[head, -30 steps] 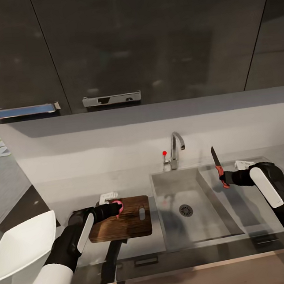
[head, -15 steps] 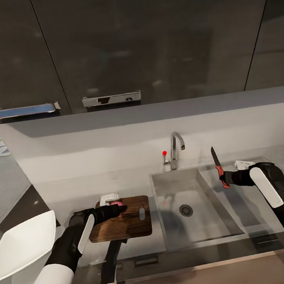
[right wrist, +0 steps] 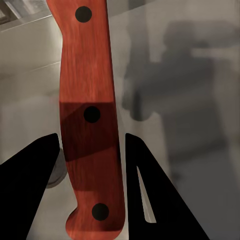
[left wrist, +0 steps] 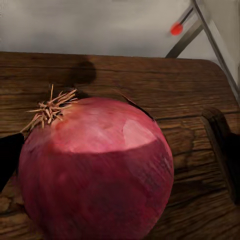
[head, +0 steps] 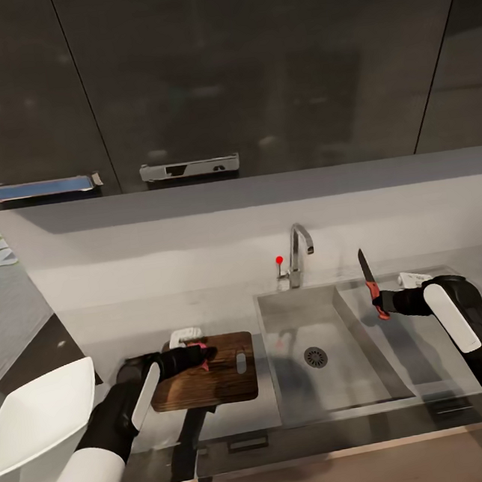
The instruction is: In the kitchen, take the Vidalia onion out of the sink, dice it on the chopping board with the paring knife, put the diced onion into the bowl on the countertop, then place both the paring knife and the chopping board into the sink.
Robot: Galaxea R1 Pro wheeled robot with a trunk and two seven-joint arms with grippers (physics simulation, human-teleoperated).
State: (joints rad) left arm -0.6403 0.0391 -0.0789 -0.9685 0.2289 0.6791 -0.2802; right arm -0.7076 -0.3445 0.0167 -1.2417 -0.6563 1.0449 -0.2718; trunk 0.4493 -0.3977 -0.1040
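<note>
Vidalia onion (left wrist: 95, 167): red-skinned, dry root tuft uppermost, resting on the chopping board (head: 228, 382) at lower left of centre in the head view, near the board's far left corner. Left claw (head: 200, 354): at the onion, one dark finger beside it in the left wrist view; whether it grips or has let go cannot be told. Chopping board: dark wood grain, oval slot toward the sink (head: 330, 381), lying on the bench (head: 110, 340). Paring knife (head: 369, 279): blade upright, red-orange handle clamped between the fingers of the right claw (head: 384, 303), held above the sink's draining part at right of centre. Bowl (head: 41, 427): white, at the lower left edge, well apart from the board. Risk, as judged: the round onion may roll off the board if released unsteadied; a cut begun with the left claw close invites blade contact.
</note>
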